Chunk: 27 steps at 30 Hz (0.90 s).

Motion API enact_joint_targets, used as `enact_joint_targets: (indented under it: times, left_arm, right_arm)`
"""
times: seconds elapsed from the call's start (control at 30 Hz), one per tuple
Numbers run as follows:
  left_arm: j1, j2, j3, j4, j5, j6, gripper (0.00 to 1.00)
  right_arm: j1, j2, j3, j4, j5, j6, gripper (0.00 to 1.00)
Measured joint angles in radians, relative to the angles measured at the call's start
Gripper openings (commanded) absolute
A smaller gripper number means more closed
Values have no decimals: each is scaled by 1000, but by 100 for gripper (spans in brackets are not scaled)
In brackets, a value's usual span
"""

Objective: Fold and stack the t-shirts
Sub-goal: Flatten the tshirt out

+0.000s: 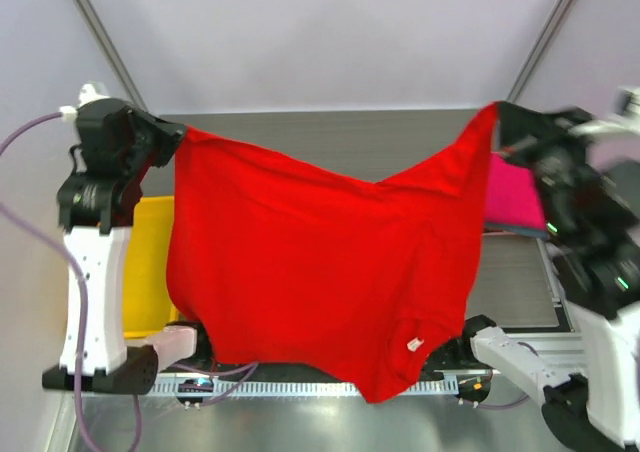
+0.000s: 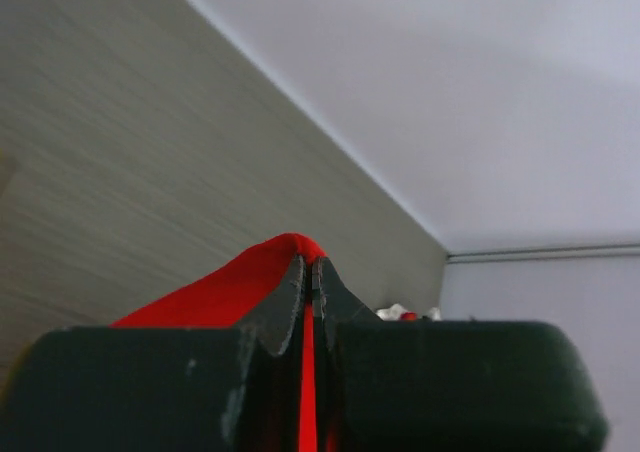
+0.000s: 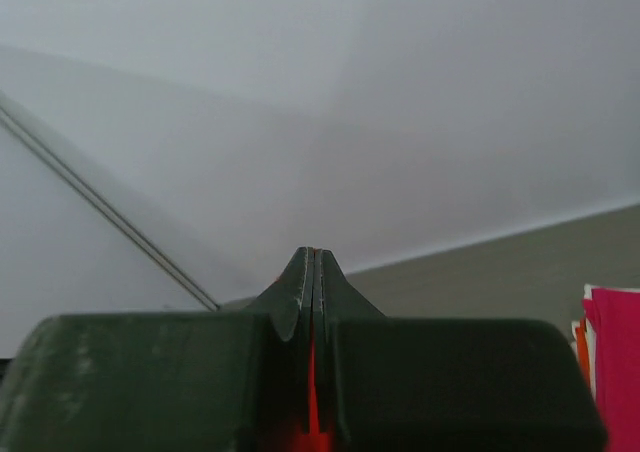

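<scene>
Over the table [image 1: 330,137], seen from above, my left gripper [image 1: 165,140] and right gripper [image 1: 503,122] each pinched a corner of the red shirt [image 1: 320,272], which hung sagging between them. I judged it needed pulling taut, then lowering level. At left the yellow tray [image 1: 150,252] was half hidden, its contents unclear. At the left wrist, the jaws clamped red cloth. At the right wrist likewise, with the pink stack [image 3: 615,342] nearby.

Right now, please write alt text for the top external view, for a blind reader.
A red t-shirt hangs spread between the left tool and the right tool, each shut on one corner. A yellow tray shows at left, a pink t-shirt at right.
</scene>
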Motion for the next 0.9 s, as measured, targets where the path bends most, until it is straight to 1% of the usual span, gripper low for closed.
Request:
enact_joint_targets:
  times: [0.07,0.13,0.2,0.23,0.3,0.37,0.43,0.5,0.53,0.6,0.63,0.7,0.77,0.9]
  left_arm:
    - [8,88,-31,11,8,0,0]
    - [28,177,-28,21,31,-1,0]
    - [65,274,27,4,77,-5,0]
    - [90,330,80,3,107,-10,0]
    - [138,414,214,-10,148,-21,0]
    - [197,499,405,-4,192,-42,0]
    - [247,538,531,34,232,-80,0]
    - [296,529,565,136,285,-138,0]
    - [319,512,544,207,311,-171,0]
    - [356,480,473,372,370,-257,0]
    - [365,473,440,435,393,-284,0]
    - [371,468,364,537,443,-322,0]
    - [370,459,224,637,481,-340,0]
    - [367,437,-122,705,518,-329,0]
  right_arm:
    - [0,107,-33,11,0,13,1]
    - [0,239,-18,15,-3,24,1]
    - [0,371,33,15,-18,30,1]
    - [0,437,72,10,-27,30,1]
    - [0,563,212,-23,-43,29,1]
    - [0,655,378,-38,-52,28,1]
    - [0,714,553,-29,-60,25,1]
    - [0,737,697,-10,-72,24,1]
    - [0,738,753,5,-81,23,1]
    - [0,719,808,43,-100,21,1]
    - [0,692,795,71,-107,20,1]
    - [0,633,706,100,-106,18,1]
    - [-1,533,518,156,-104,17,1]
    - [-1,335,46,243,-106,32,1]
